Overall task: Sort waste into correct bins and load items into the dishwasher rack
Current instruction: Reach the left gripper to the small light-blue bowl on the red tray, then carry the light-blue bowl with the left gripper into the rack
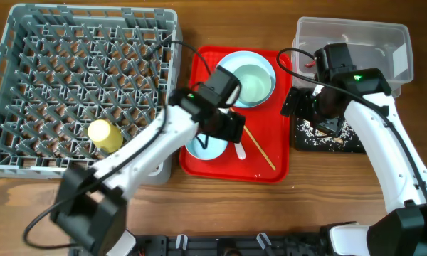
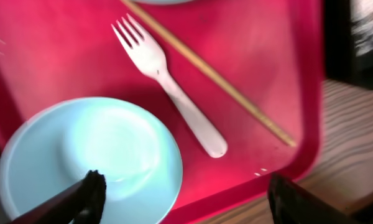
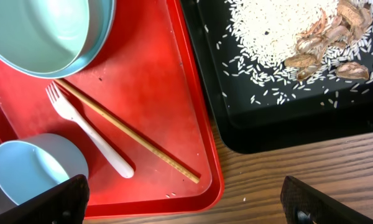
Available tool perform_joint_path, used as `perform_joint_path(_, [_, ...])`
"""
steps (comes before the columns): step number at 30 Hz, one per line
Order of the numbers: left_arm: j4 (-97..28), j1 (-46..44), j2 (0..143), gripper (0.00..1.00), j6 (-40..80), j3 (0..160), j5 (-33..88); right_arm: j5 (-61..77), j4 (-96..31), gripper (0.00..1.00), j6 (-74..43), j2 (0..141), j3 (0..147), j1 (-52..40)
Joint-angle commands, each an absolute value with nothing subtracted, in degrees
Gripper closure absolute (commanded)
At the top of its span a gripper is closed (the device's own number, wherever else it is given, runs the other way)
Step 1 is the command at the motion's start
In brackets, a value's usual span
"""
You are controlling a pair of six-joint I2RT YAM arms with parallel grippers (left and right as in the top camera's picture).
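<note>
Spread wide and empty, the left gripper [image 2: 185,193] has the fork [image 2: 174,93] just ahead, handle nearest, tines slanting away leftward.

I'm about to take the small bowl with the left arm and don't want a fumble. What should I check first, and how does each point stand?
1. Left gripper open: ok, its fingers stand wide apart.
2. Rim between the fingers: ok, the small bowl's right rim lies between them.
3. Bowl empty: ok, nothing shows inside.
4. Fork and chopstick apart from the bowl: ok, both lie beside it on the red tray.
5. Gripper height over the rim: cannot tell.
6. Room in the rack: ok, only the cup stands in it.
</note>
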State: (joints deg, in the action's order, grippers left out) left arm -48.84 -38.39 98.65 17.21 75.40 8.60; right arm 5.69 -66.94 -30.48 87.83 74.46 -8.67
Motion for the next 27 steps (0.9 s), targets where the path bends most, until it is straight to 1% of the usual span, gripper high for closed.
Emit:
perform_joint_path(1, [-48.2, -40.2, 104.1, 0.26, 17.2, 76.1, 7.0, 4.4, -67.2, 0.00, -30.0, 86.8, 75.7, -8.6])
perform_joint_path(5, [-47.4, -41.6, 108.7, 0.40, 17.2, 76.1, 7.0, 4.4, -67.2, 0.00, -30.0, 86.8, 75.7, -8.6])
perform_joint_path(8, [-46.8, -42.1, 110.7, 0.47, 17.2, 76.1, 6.9, 4.4, -67.2, 0.00, -30.0, 86.8, 75.7, -8.6])
perform_joint_path(9, [-46.5, -42.2, 111.4, 0.53, 17.2, 76.1, 6.9, 4.4, -67.2, 0.00, -30.0, 86.8, 75.7, -8.6])
perform_joint_path(11, [-46.4, -42.2, 111.8, 0.61, 17.2, 76.1, 6.7, 4.4, -67.2, 0.00, -30.0, 86.8, 75.7, -8.6])
perform_joint_path(14, [-46.2, -42.2, 111.8, 0.65, 17.2, 76.1, 4.9, 4.4, -67.2, 0.00, -30.0, 86.8, 75.7, -8.6])
perform_joint_path(18, [-46.3, -42.2, 111.9, 0.77, 17.2, 76.1, 3.8, 4.4, -67.3, 0.00, -30.0, 86.8, 75.7, -8.6])
perform_joint_path(22, [-46.2, -42.3, 112.4, 0.82, 17.2, 76.1, 3.7, 4.4, -67.3, 0.00, -30.0, 86.8, 75.7, -8.6])
perform_joint_path(26, [-46.2, -42.3, 112.7, 0.96, 17.2, 76.1, 3.1, 4.5, -67.3, 0.00, -30.0, 86.8, 75.7, -8.6])
perform_joint_path(27, [-46.2, -42.3, 112.7, 0.96, 17.2, 76.1, 3.1, 4.5, -67.3, 0.00, -30.0, 86.8, 75.7, -8.6])
